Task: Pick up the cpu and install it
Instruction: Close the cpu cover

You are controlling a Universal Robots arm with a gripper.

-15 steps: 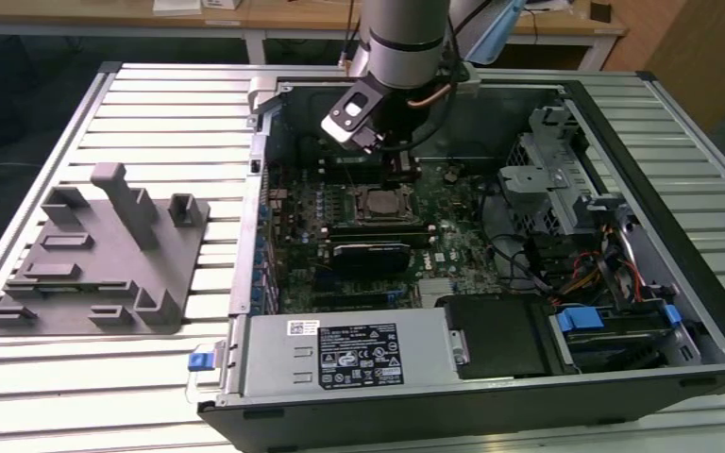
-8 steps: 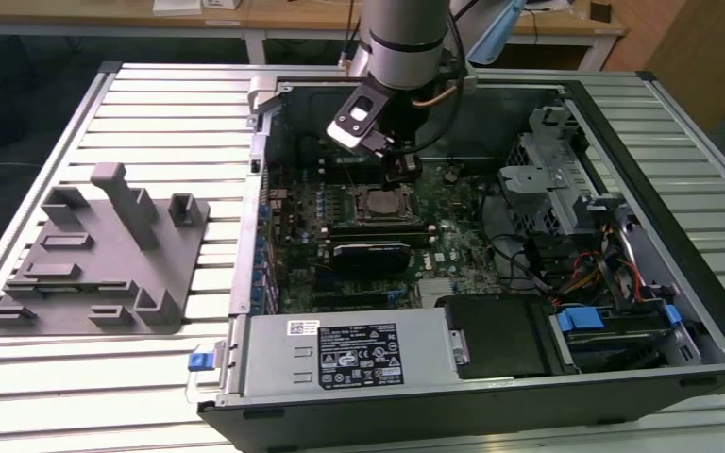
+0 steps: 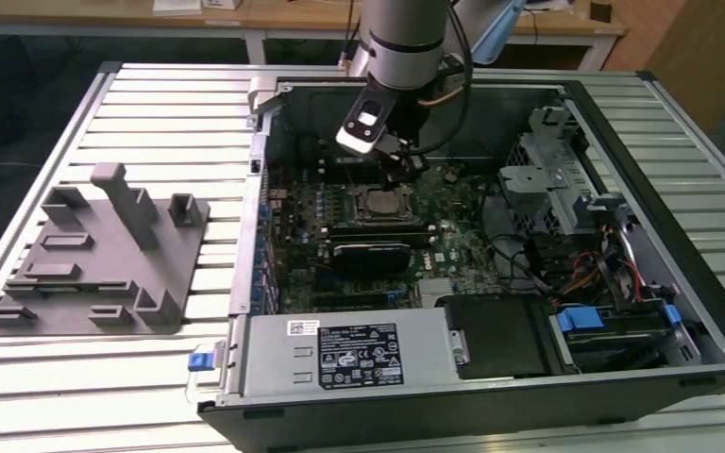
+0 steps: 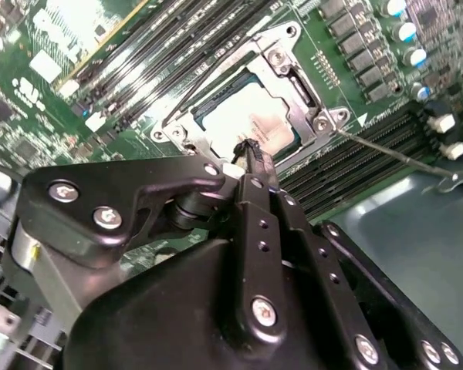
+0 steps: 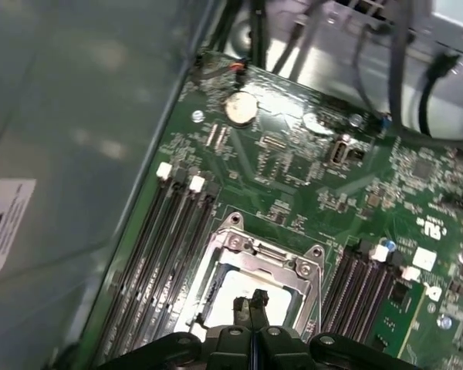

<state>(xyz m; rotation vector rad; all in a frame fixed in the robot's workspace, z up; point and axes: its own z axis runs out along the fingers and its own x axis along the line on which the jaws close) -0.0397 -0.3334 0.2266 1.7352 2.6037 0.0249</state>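
1. First wrist view: the gripper has its fingers pressed together with nothing between them.
2. The cpu lies flat in the socket, silvery top up, directly under the fingertips. I cannot tell whether they touch it or hang just above.
3. In the exterior view the gripper hangs inside the case, nearer the far edge of the surface, with the cpu straight below.
4. The cpu is square, so it has no long axis.

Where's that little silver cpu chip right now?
The cpu lies in the motherboard socket inside the open computer case, flanked by memory slots, with the end effector just over it in both wrist views.
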